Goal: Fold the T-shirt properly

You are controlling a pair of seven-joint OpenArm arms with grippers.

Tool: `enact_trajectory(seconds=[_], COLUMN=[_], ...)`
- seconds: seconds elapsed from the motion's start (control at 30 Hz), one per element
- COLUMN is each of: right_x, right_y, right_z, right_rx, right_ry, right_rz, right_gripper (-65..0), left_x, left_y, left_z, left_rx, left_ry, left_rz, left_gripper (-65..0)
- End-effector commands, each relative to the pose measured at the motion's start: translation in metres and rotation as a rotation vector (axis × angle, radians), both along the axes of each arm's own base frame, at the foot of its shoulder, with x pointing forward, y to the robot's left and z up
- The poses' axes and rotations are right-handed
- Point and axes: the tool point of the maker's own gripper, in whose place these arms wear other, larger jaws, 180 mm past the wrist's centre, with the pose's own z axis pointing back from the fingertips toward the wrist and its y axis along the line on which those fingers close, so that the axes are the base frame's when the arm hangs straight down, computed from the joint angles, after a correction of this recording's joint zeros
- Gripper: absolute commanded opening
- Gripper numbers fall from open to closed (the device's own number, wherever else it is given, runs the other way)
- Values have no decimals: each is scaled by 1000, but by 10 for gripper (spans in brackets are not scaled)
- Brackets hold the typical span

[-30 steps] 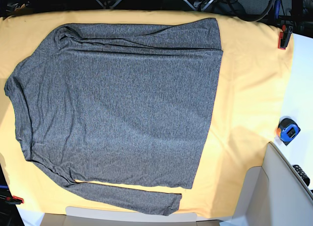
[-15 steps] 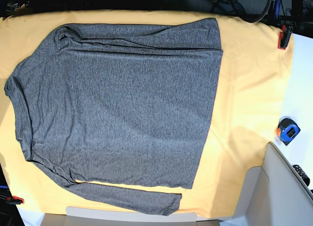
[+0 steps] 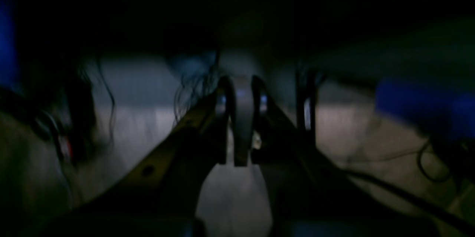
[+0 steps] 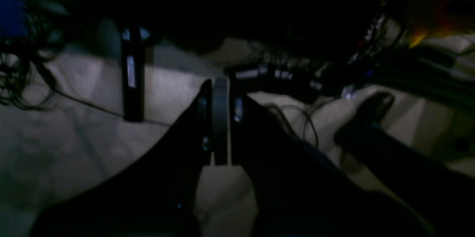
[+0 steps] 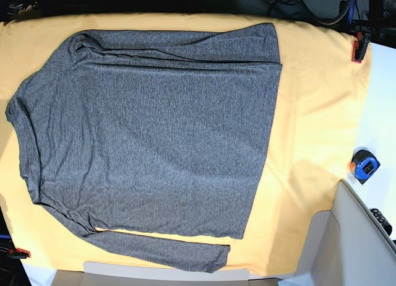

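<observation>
The dark grey T-shirt (image 5: 148, 137) lies spread flat on the yellow-orange table cloth (image 5: 315, 112), one sleeve folded along its top edge and another along the bottom. Neither arm shows in the base view. In the dim left wrist view my left gripper (image 3: 242, 155) is shut with nothing between its jaws, pointing at a dark floor with cables. My right gripper (image 4: 219, 161) is likewise shut and empty in the right wrist view, over a pale floor with cables. The shirt does not show in either wrist view.
A blue and orange tape measure (image 5: 364, 166) sits at the cloth's right edge. Red clamps (image 5: 358, 49) (image 5: 20, 253) pin the cloth at the top right and bottom left. A white box (image 5: 362, 236) stands at the lower right.
The gripper parts seen at the top edge of the base view a second ago have drawn back out of sight. The shirt has not moved.
</observation>
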Motion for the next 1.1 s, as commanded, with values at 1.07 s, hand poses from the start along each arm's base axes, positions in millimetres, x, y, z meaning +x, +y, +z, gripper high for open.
enact_trajectory(seconds=[1.07], right_x=[177], right_y=[58], right_z=[142], right_rx=[934], right_ry=[-547], right_rz=[-491], right_gripper=[-531], left_x=[113], left_y=[-31], left_z=[47], left_rx=[-353], left_ry=[-80], left_rz=[-31], left_gripper=[-456])
